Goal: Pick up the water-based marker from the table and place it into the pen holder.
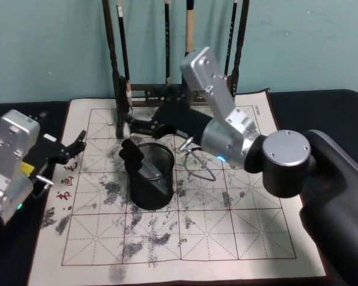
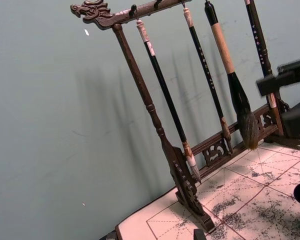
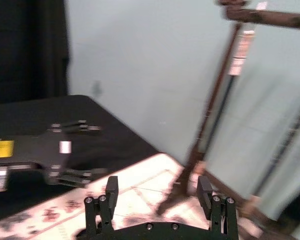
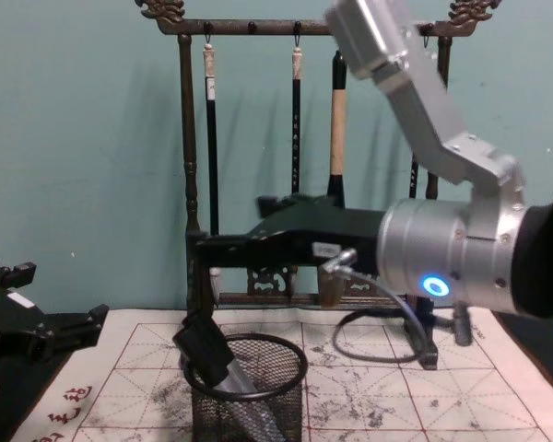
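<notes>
Marker (image 1: 148,170) is leaning inside the pen holder (image 1: 149,205), its black cap (image 4: 203,345) sticking out over the left rim. Pen holder is standing on the ink-spotted calligraphy mat (image 1: 238,229) covering the tabletop, near the brush rack (image 4: 189,184) at the far side. Right tool (image 1: 134,126) is hanging just beyond the holder with its fingers (image 3: 111,187) spread and gripping nothing. Left tool (image 1: 77,143) is resting at the mat's left edge, fingers also spread apart.
</notes>
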